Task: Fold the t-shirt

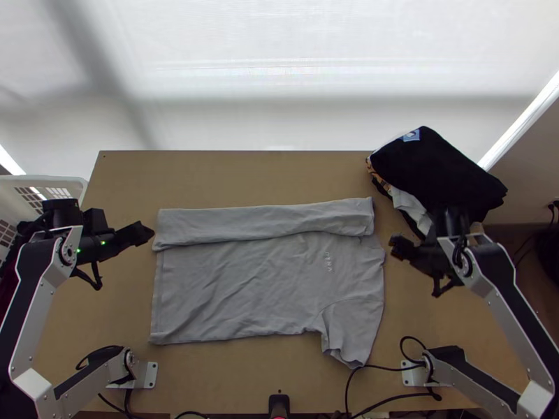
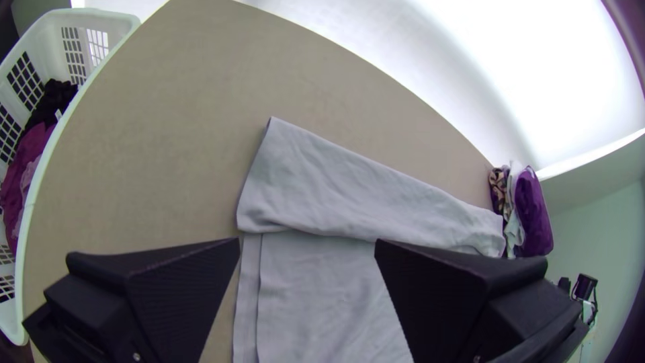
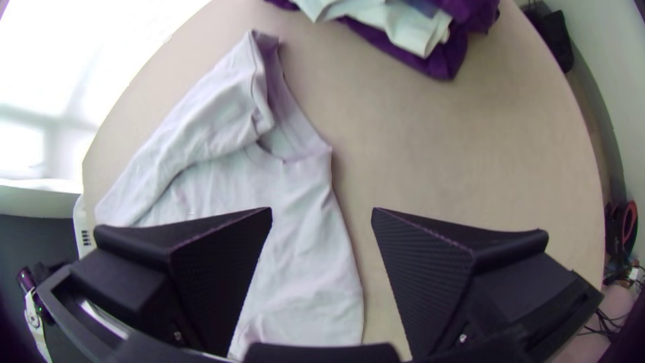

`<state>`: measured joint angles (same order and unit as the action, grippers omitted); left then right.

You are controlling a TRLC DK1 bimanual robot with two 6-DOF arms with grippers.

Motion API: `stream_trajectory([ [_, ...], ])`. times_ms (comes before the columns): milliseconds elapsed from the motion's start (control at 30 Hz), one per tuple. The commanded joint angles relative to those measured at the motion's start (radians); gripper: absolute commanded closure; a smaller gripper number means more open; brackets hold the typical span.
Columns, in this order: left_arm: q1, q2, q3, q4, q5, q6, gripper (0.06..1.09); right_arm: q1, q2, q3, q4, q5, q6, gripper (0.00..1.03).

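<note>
Both pairs of jaws are spread wide. The left gripper (image 1: 147,233) points inward just beside the hem of the grey t-shirt (image 1: 237,293); the right gripper (image 1: 397,246) points inward from the other side, close to the collar. Both arms bend up from the near corners of the table (image 1: 293,380). Between the grippers lies the t-shirt, its far side folded over in a long strip, its near sleeve spread toward the near edge. A black cable (image 1: 377,366) runs just beside that sleeve. A pile of clothes (image 1: 437,171) sits by the far right corner, near the right arm; behind the left arm stands a white laundry basket (image 1: 43,179) holding dark and purple clothes (image 2: 30,151).
</note>
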<state>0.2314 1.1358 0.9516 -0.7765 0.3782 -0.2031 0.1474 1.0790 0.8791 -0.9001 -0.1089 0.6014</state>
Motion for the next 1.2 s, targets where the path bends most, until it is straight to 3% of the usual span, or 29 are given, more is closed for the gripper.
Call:
stream_trajectory([
  [0, 0.005, -0.018, -0.017, -0.023, 0.007, 0.031, 0.11, -0.006, -0.071, -0.104, -0.037, -0.094, 0.001, 0.33],
  [100, 0.003, -0.021, -0.010, -0.027, 0.007, 0.033, 0.11, -0.019, -0.073, -0.160, -0.082, -0.138, 0.001, 0.33],
  [267, 0.006, -0.024, -0.004, -0.055, 0.007, 0.056, 0.11, -0.071, -0.021, -0.181, -0.120, -0.232, -0.078, 0.33],
  [500, 0.022, -0.025, 0.018, -0.086, 0.005, 0.074, 0.11, -0.115, 0.061, -0.198, -0.171, -0.272, -0.120, 0.33],
  [967, 0.032, 0.015, 0.078, -0.110, 0.002, 0.083, 0.11, -0.091, 0.288, -0.195, -0.243, -0.327, -0.224, 0.34],
  [1067, 0.034, 0.027, 0.093, -0.116, 0.001, 0.085, 0.11, -0.049, 0.318, -0.192, -0.244, -0.328, -0.230, 0.65],
  [1167, 0.032, 0.038, 0.108, -0.119, 0.001, 0.085, 0.11, -0.009, 0.325, -0.192, -0.244, -0.328, -0.232, 0.69],
])
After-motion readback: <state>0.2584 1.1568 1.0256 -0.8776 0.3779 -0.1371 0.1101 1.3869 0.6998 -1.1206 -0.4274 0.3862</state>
